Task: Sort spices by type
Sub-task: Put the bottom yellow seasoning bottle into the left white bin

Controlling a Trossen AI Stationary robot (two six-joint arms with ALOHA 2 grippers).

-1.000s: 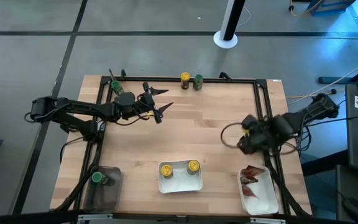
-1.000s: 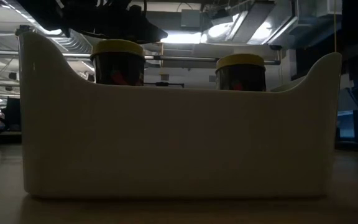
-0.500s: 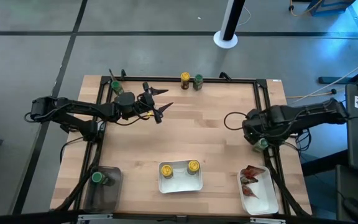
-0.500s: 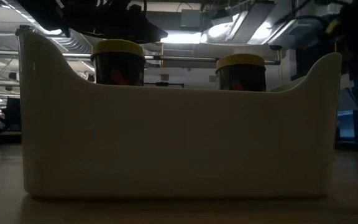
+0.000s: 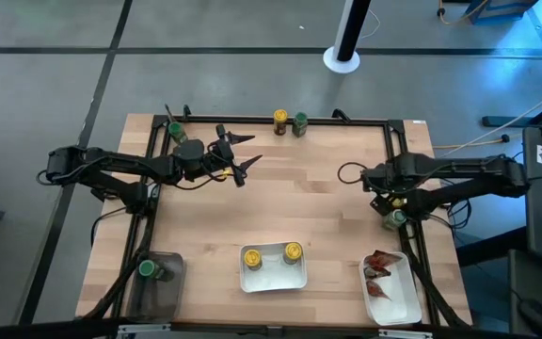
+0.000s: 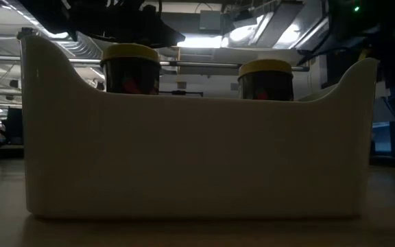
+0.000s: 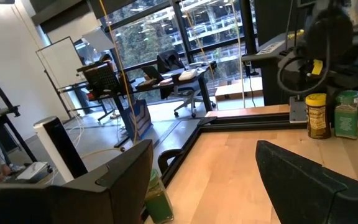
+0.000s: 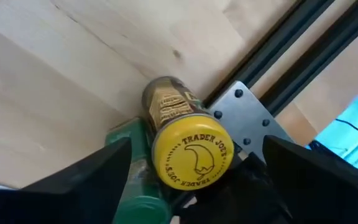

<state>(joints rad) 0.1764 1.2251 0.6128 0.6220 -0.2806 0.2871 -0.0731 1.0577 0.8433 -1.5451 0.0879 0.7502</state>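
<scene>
Down in the right wrist view, a yellow-capped jar [image 8: 190,155] stands against a green-capped jar [image 8: 138,171] by the table's right rail. My right gripper [image 8: 207,177] is open above them, one finger on either side of the pair. In the high view it [image 5: 390,207] hovers over the yellow cap. My left gripper [image 5: 240,155] is open over the far left of the table. Another yellow-capped jar [image 5: 280,118] and a green-capped one [image 5: 300,122] stand at the far edge. Two yellow-capped jars [image 5: 252,256] sit in the middle white tray [image 5: 273,279].
Red-orange packets [image 5: 381,268] lie in the white tray [image 5: 398,301] at the near right. A green-capped jar [image 5: 147,269] sits in the dark bin [image 5: 163,292] at the near left, another [image 5: 174,130] at the far left corner. A black rail frames the table [image 5: 408,169].
My right arm has swung its wrist toward the table's far edge and now points its gripper down at the jars by the right rail; the green cap there has come into view from under it.
</scene>
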